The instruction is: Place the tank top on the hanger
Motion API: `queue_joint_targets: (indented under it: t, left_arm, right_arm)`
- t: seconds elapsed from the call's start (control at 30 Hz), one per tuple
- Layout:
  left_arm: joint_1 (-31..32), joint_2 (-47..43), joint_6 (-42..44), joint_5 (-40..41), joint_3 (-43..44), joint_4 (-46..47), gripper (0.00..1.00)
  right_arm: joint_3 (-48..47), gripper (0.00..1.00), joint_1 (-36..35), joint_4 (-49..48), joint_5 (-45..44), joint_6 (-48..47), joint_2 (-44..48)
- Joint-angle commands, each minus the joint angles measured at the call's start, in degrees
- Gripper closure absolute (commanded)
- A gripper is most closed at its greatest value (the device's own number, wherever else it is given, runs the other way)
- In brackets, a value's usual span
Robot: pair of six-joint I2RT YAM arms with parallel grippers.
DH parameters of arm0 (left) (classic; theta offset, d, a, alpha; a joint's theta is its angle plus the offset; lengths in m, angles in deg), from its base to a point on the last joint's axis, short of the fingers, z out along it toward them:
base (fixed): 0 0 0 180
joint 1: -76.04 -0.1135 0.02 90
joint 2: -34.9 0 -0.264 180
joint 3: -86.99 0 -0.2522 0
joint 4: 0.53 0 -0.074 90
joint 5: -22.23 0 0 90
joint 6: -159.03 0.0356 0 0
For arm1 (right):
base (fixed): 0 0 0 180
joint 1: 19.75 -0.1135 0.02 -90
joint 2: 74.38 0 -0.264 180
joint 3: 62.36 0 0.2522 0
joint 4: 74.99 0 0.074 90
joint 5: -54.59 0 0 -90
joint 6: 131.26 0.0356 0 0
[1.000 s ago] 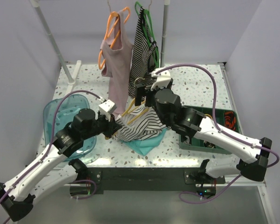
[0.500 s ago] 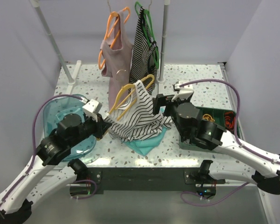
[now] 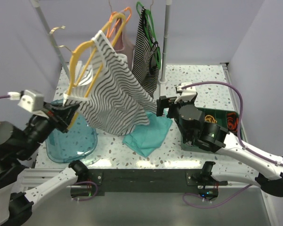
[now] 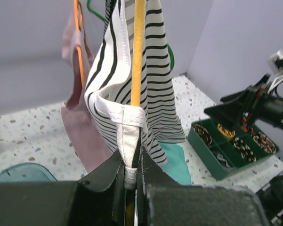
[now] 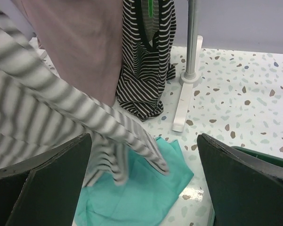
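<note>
Left gripper (image 3: 66,114) at 9 o'clock, clamped on tank top (image 3: 110,92) strap at lower corner of hanger (image 3: 79,59). Tank top hangs from hanger, 10 o'clock. Right gripper (image 3: 163,107) at 3 o'clock, jaws wide, empty. Teal cloth (image 3: 150,136) at 6 o'clock.

White tank top (image 3: 110,94) with thin black stripes, yellow hanger (image 4: 138,52), teal cloth (image 3: 148,137), speckled white table (image 3: 202,84).

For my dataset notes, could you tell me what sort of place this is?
Likely a robot lab booth: plain lilac walls, a white speckled tabletop and a grey metal garment-rail post.
</note>
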Motion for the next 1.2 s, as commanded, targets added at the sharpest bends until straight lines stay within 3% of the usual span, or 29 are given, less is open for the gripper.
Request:
queue_joint_targets:
  t: [0.0, 0.27, 0.77, 1.0, 1.17]
  left_arm:
    - [0.0, 0.8, 4.3, 4.7, 9.6, -0.3, 1.00]
    - [0.0, -1.9, 1.2, 5.1, 12.3, -5.6, 1.00]
    - [0.1, -6.0, -9.0, 21.8, 13.2, -19.4, 1.00]
    - [0.2, 1.0, -11.0, 30.2, 11.7, -22.4, 1.00]
    - [1.1, 7.4, -12.0, 31.9, 9.1, -21.2, 1.00]
  right_arm:
    - [-1.6, 0.01, -0.2, -0.9, -1.9, -0.7, -0.5]
    - [-1.2, 0.01, -0.2, -1.2, -1.2, -0.1, -1.9]
    - [-1.0, 0.01, -0.2, -0.4, 0.5, 1.1, -3.6]
    - [-0.9, 0.01, -0.3, 0.7, 0.7, 1.6, -2.8]
    - [-0.4, 0.01, -0.3, 1.4, 0.7, 2.0, -2.0]
